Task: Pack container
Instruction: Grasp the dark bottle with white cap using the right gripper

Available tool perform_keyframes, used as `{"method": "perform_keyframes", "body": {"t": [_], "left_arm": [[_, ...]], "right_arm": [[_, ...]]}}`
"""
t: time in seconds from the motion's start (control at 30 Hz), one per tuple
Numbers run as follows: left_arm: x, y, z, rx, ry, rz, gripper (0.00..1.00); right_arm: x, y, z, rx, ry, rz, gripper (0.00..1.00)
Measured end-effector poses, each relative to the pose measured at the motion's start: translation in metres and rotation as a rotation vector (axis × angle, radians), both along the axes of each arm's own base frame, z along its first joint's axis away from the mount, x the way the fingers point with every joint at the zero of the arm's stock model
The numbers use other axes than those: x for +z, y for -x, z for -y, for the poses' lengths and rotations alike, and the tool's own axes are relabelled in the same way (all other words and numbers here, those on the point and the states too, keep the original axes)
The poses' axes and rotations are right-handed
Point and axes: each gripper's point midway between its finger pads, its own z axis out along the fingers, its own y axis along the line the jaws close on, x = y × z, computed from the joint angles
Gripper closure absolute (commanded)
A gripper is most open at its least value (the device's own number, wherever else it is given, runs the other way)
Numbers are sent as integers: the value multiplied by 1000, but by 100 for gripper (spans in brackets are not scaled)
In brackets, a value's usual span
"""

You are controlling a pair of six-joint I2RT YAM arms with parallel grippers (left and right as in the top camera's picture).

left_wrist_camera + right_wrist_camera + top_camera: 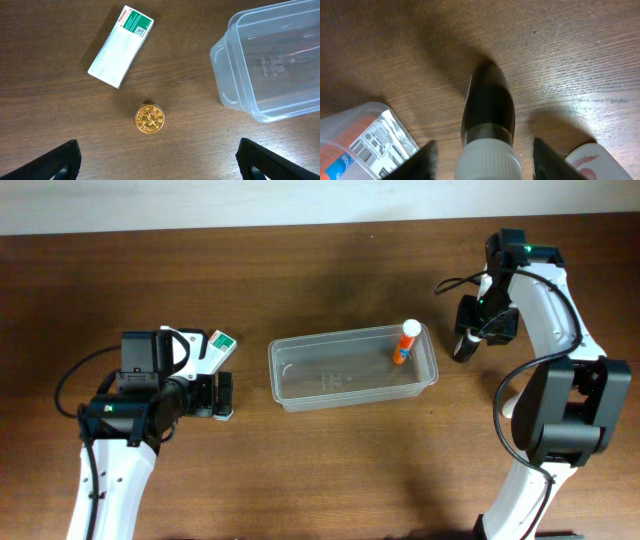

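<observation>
Clear, glossy plastic container [226,96]; beside it, a shiny gold metallic disc [149,119] and matt cardboard box [120,46] on grained wood surface [60,125].

The left arm [110,470] rises from the lower left edge of the overhead frame, its white link ending in a black wrist. Its claw [222,395] points right, well above the surface, fingers [55,162] spread wide at the bottom corners of the wrist view. The right arm [550,300] arches from the lower right to the upper right, and its claw [466,345] points down. Its fingers [427,160] flank a small dark bottle; whether they grip it is unclear.
</observation>
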Motion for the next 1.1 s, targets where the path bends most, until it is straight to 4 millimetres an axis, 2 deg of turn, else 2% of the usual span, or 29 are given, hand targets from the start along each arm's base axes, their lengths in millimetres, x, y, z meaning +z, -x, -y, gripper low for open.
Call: {"method": "perform_keyframes", "body": {"t": [0.43, 0.6, 0.8, 0.9, 1.1], "left_arm": [[0, 0, 0, 0, 0, 0, 0], [0, 0, 0, 0, 0, 0, 0], [0, 0, 0, 0, 0, 0, 0], [0, 0, 0, 0, 0, 0, 0], [0, 0, 0, 0, 0, 0, 0]], "right_arm": [[-1, -2, 0, -1, 0, 4, 51], [-10, -1, 0, -2, -2, -19, 52], [-19, 0, 0, -5, -4, -41, 65], [-19, 1, 0, -8, -4, -41, 78], [-18, 1, -1, -8, -8, -44, 88]]}}
